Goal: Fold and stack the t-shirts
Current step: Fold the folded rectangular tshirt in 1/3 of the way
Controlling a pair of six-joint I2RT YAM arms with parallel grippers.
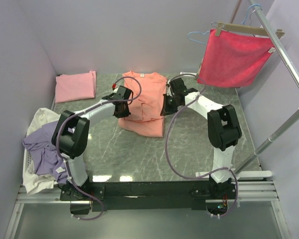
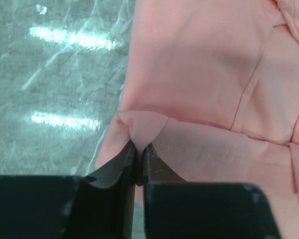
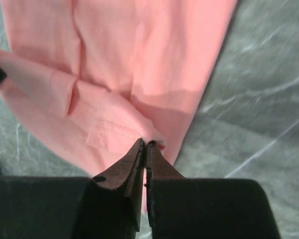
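A salmon-orange t-shirt (image 1: 145,97) lies partly folded at the middle of the table. My left gripper (image 1: 123,113) is at the shirt's left edge, shut on a small peak of its fabric (image 2: 142,127). My right gripper (image 1: 165,108) is at the shirt's right edge, shut on a fold of the cloth near a stitched hem (image 3: 109,130). In the left wrist view my left gripper (image 2: 139,148) stands at the border between shirt and table. In the right wrist view my right gripper (image 3: 145,145) pinches the shirt's lower corner. A folded light pink t-shirt (image 1: 75,85) lies at the back left.
A lavender t-shirt (image 1: 42,149) and a cream one (image 1: 39,119) are heaped over a white basket (image 1: 26,167) at the left edge. A crimson cloth (image 1: 234,57) hangs from a hanger on the rack pole (image 1: 284,55) at the back right. Grey walls enclose the marbled table (image 1: 139,154).
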